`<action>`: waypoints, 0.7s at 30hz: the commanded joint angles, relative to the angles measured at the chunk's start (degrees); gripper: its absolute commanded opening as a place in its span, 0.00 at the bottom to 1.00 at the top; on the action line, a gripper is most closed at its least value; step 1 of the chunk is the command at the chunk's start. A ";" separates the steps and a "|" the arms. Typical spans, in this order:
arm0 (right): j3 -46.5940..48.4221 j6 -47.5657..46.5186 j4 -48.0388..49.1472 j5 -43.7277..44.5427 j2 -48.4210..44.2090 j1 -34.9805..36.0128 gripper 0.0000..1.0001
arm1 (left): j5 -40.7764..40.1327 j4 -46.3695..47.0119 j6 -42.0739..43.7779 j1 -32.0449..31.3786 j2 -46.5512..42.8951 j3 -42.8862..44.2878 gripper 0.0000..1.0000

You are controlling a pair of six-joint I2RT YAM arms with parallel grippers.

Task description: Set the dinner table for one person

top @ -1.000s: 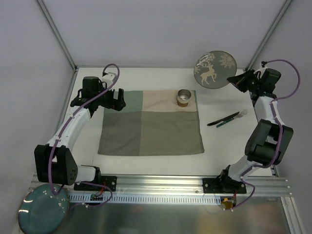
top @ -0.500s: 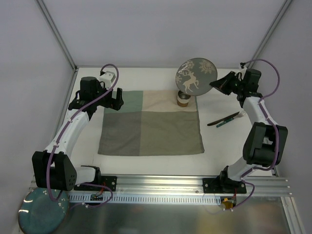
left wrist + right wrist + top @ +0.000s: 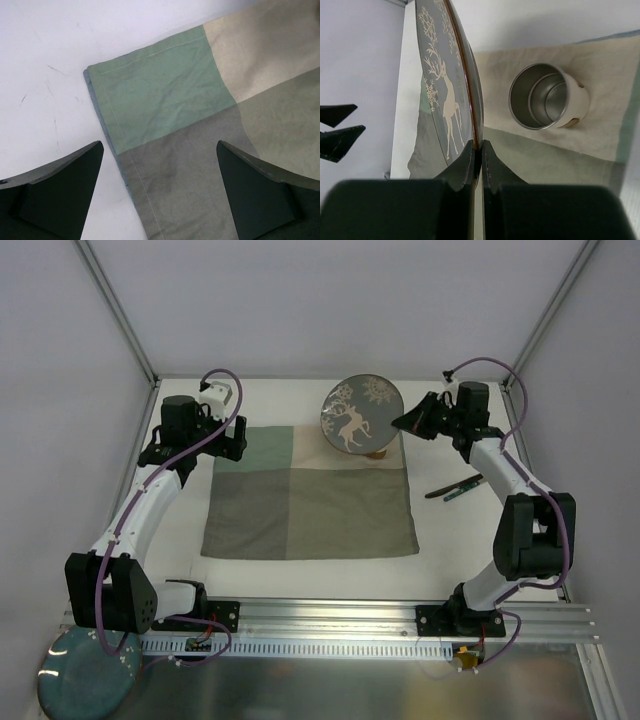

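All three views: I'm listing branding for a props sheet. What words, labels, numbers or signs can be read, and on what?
No text can be read in any view.
On the plate: only a pale deer and snowflake pattern, no lettering.
On the cup: no label showing.
On the cloth mat: plain colour patches only.
On the utensils and the small circuit board at the near rail: too small to tell.

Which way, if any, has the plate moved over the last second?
Yes. The plate, held by the right end effector, has moved left: from beyond the mat's far right corner to above its far edge.
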 commanded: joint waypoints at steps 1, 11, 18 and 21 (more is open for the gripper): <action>0.70 -0.41 5.03 -2.00 -3.07 3.30 0.00 | -0.91 2.18 1.25 0.84 -0.35 1.56 0.99; -0.71 -2.00 4.33 -0.42 0.36 10.24 0.00 | -1.79 2.80 1.96 0.93 -0.53 1.56 0.99; -2.20 -2.26 3.80 -0.24 1.68 15.51 0.00 | -2.23 3.50 2.57 1.10 -0.18 0.85 0.99; -2.82 -2.79 3.53 0.29 2.12 18.06 0.00 | -2.14 3.94 2.48 1.19 -0.35 0.33 0.99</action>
